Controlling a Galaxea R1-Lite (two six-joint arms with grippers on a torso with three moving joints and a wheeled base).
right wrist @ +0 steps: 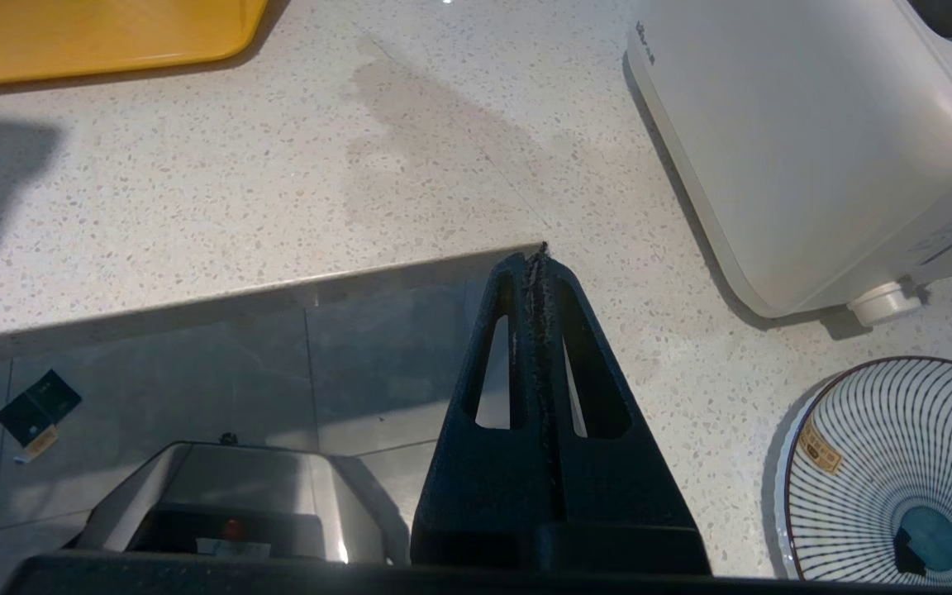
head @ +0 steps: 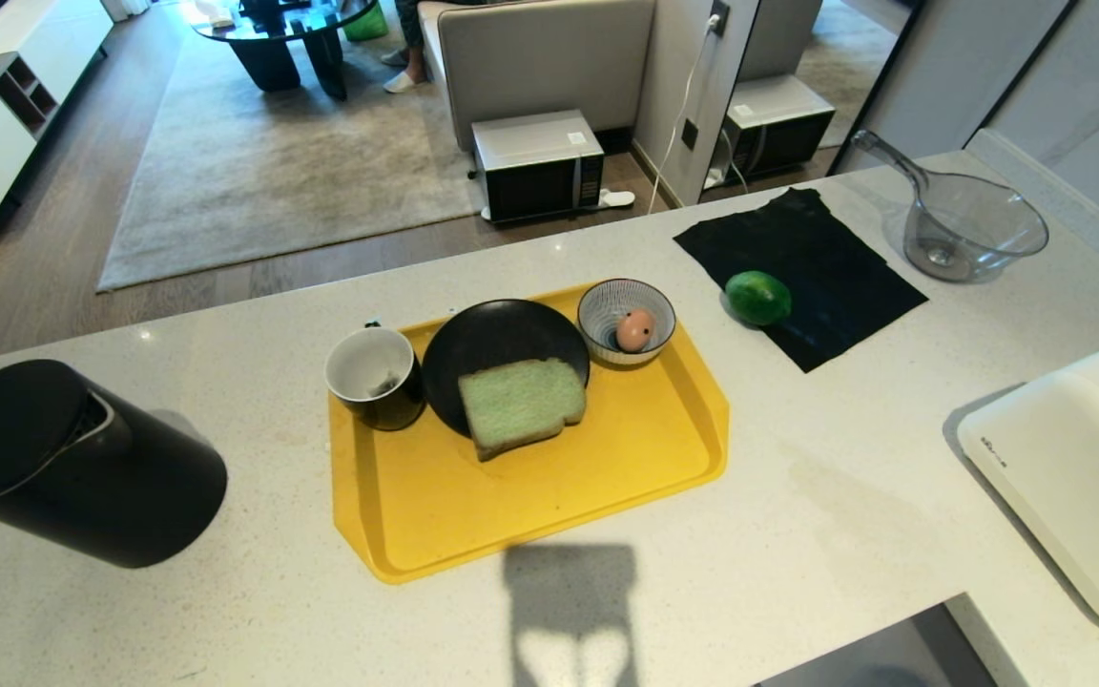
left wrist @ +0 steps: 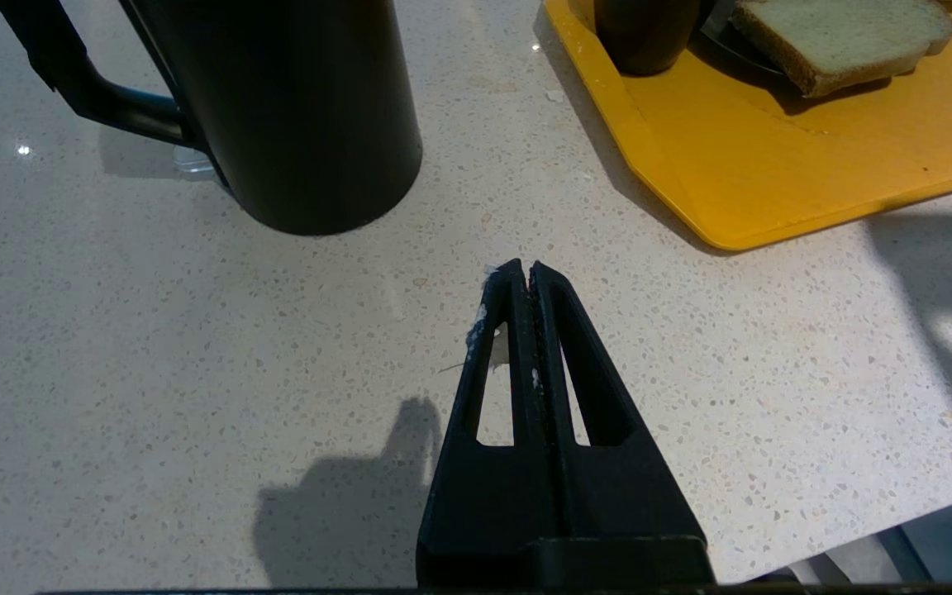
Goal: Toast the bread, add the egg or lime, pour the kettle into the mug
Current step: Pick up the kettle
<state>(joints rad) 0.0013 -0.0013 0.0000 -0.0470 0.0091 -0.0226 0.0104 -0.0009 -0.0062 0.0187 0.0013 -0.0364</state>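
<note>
The pale green bread (head: 522, 403) leans on a black plate (head: 492, 343) on the yellow tray (head: 607, 477). The black mug (head: 373, 377) stands at the tray's left corner. A striped bowl (head: 626, 322) holds the pinkish egg (head: 634, 330). The lime (head: 757, 297) lies on a black cloth (head: 826, 286). The black kettle (head: 63, 463) stands far left. My left gripper (left wrist: 523, 268) is shut and empty over bare counter, near the kettle (left wrist: 294, 107) and the tray (left wrist: 773, 157). My right gripper (right wrist: 535, 254) is shut and empty at the counter's front edge, near the white toaster (right wrist: 806, 140).
The white toaster (head: 1074, 468) sits at the right edge of the counter. A clear plastic scoop bowl (head: 969, 224) stands at the back right. A second striped bowl (right wrist: 897, 479) lies on the counter by the right gripper. Beyond the counter a microwave (head: 538, 162) stands on the floor.
</note>
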